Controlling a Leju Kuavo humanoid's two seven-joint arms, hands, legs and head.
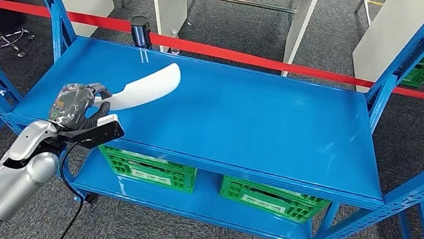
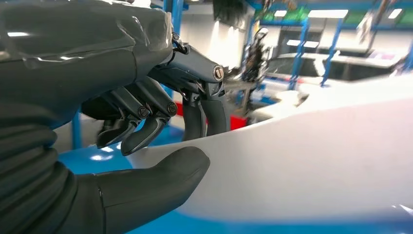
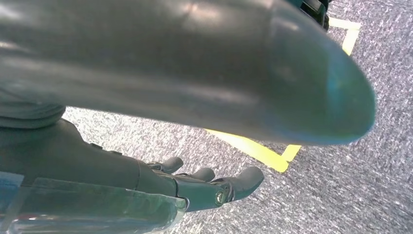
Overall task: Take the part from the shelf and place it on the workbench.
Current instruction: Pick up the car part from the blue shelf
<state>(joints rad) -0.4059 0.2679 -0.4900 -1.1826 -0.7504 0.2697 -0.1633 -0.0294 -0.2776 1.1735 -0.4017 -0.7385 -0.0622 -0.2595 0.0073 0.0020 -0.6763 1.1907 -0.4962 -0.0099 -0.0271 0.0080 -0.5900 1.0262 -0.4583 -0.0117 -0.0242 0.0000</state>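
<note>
White part [image 1: 148,87] is gripped by left hand [image 1: 78,107] over blue shelf [image 1: 247,125]; right hand [image 3: 195,187] is held empty, fingers apart; no writing legible

Left arm [image 1: 10,180] extends forward from the lower left, silver, with the wrist raised. Left hand [image 1: 78,107] grips a white part [image 1: 146,89]: thumb [image 2: 156,183] pressed under it, dark fingers [image 2: 146,129] curled over the top. Right hand [image 3: 204,187] hangs downward, holding nothing, fingers slightly apart.
</note>
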